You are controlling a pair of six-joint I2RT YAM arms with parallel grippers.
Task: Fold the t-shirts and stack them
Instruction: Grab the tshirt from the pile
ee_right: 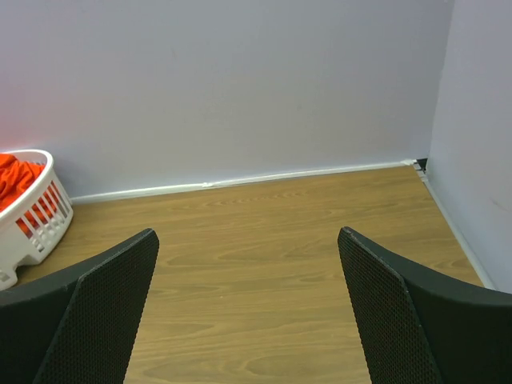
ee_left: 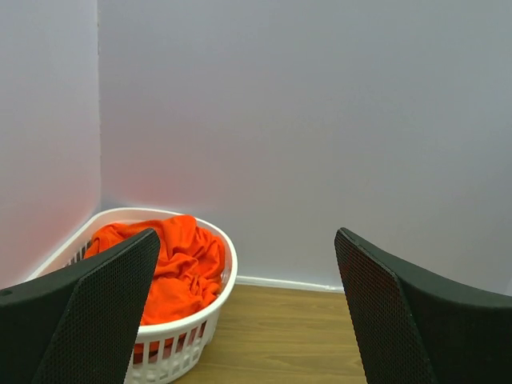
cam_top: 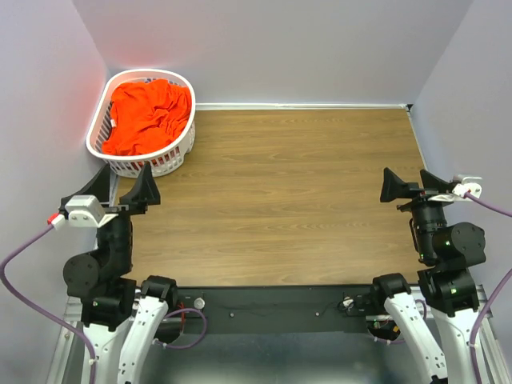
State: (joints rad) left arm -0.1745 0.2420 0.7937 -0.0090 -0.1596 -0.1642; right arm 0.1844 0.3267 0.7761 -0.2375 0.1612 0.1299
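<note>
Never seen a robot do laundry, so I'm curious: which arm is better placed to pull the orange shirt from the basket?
Left. The left gripper, open, sits just in front of the white basket holding the orange t-shirt; the right gripper, also open, is far across the table.

I saw all three views lit evenly and softly, with faint shadows on the desk (cam_top: 288, 192). The orange t-shirt (cam_top: 148, 116) cast a reddish glow onto the wall (cam_top: 94, 68) beside it. Focus was sharp throughout; mesh texture showed clearly on the black fingers (ee_left: 104, 312) of the left tool (ee_left: 246, 240).
</note>
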